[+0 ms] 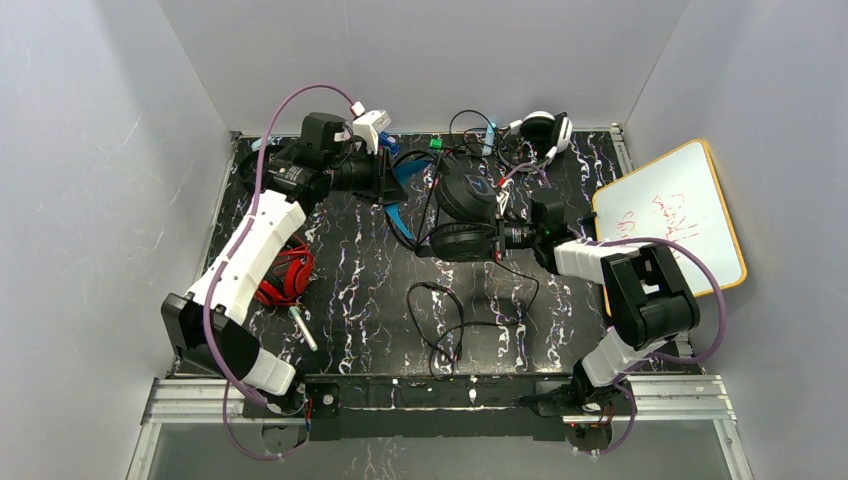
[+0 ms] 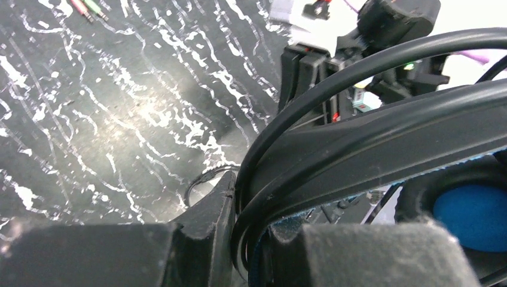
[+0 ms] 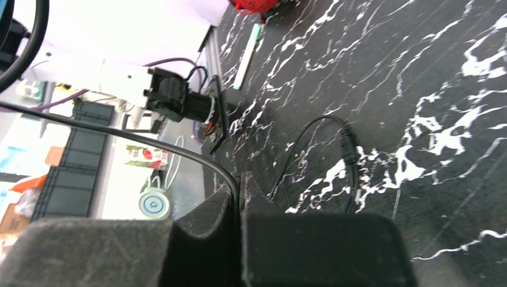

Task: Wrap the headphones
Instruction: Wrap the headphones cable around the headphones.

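The black headphones with a blue headband (image 1: 466,196) are held up above the middle of the marbled table. My left gripper (image 1: 386,180) is shut on the headband (image 2: 382,143), with its black frame tubes between the fingers (image 2: 248,200). A blue ear pad (image 2: 472,216) shows at the right. My right gripper (image 1: 506,237) sits just right of the lower ear cup, shut on the thin black cable (image 3: 149,141), which runs out from the fingertips (image 3: 240,183). The rest of the cable (image 1: 442,328) loops loosely on the table, with its plug (image 3: 350,156) lying flat.
A red pair of headphones (image 1: 286,276) lies at the left beside my left arm, with a pale pen (image 1: 303,328) below it. A white and black pair (image 1: 545,130) sits at the back edge. A whiteboard (image 1: 672,214) leans at the right.
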Tool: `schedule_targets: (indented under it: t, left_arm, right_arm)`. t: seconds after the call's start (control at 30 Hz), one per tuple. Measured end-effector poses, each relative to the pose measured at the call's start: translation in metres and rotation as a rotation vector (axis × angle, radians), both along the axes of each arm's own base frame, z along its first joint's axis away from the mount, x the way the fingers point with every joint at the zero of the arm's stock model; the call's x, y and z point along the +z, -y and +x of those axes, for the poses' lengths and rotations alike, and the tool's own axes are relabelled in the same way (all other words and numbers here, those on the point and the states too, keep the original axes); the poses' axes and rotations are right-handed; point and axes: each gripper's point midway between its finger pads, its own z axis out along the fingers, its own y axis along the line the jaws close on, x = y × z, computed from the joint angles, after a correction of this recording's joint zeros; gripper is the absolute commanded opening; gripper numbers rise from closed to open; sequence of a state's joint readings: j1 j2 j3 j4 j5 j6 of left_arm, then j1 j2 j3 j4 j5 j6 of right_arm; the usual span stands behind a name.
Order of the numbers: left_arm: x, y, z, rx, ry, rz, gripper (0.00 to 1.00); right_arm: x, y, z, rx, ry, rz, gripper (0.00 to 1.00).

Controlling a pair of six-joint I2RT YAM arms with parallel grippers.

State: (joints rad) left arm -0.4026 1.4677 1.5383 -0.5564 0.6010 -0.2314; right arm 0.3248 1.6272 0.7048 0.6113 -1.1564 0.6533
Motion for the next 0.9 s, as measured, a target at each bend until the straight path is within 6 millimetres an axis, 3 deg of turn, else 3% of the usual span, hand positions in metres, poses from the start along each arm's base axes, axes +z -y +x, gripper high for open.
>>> schedule_targets:
  t: [0.23,0.47,0.63,0.9]
  left_arm:
    - [-0.025,-0.009,0.001,0.031,0.009,0.148,0.00]
    - [-0.052,0.000,-0.013,-0.066,0.198,0.426,0.00]
    - [-0.064,-0.028,0.002,-0.042,0.352,0.628,0.00]
    - [-0.045,-0.049,0.020,-0.087,0.600,0.857,0.00]
  right_arm:
    - [0.001,0.001,0.027,-0.085,0.035,-0.073,0.03]
    - [0.033,0.006,0.049,-0.095,0.040,-0.070,0.02]
    - [0.049,0.003,0.045,-0.055,0.001,-0.073,0.02]
    - [0.033,-0.013,0.024,0.003,-0.133,-0.158,0.03]
